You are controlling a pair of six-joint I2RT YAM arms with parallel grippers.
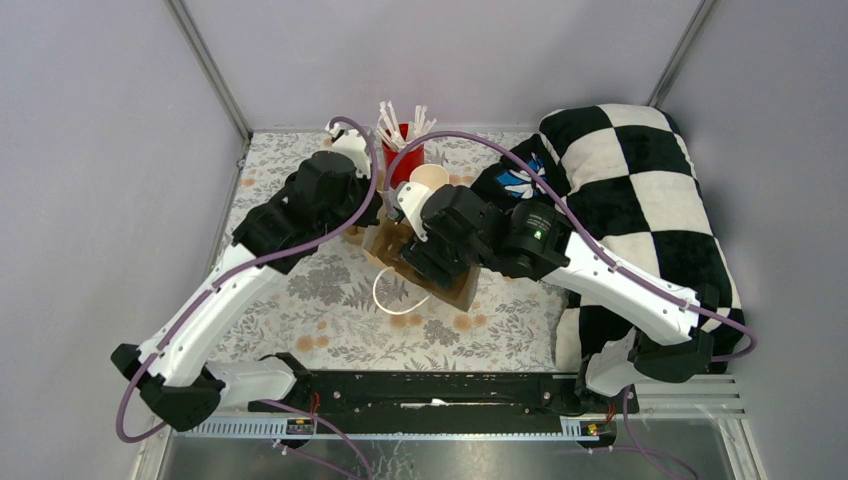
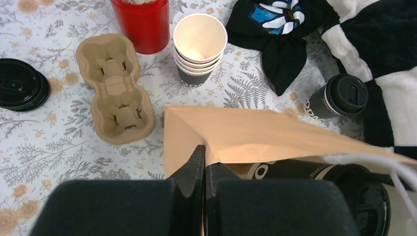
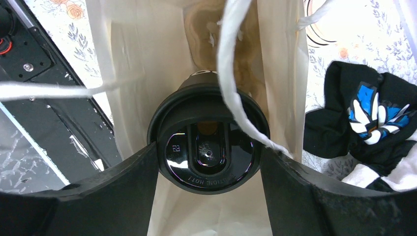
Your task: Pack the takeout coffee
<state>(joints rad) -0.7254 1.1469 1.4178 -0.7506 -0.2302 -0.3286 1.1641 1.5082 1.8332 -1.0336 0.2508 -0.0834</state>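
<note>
While the left claw (image 2: pixel 204 162) pinches the paper bag (image 2: pixel 246 132) by its rim, the right claw (image 3: pixel 208 155) grips a lidded cup (image 3: pixel 209 169) inside.

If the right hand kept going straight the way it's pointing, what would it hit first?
The right hand grips the lidded cup; beyond it, probably the brown cup carrier in the paper bag, though depth is unclear.

From above I find the paper bag (image 1: pixel 462 292) mostly hidden under the right arm (image 1: pixel 540 240); the left wrist view crops the bagged cup (image 2: pixel 366 199).
</note>
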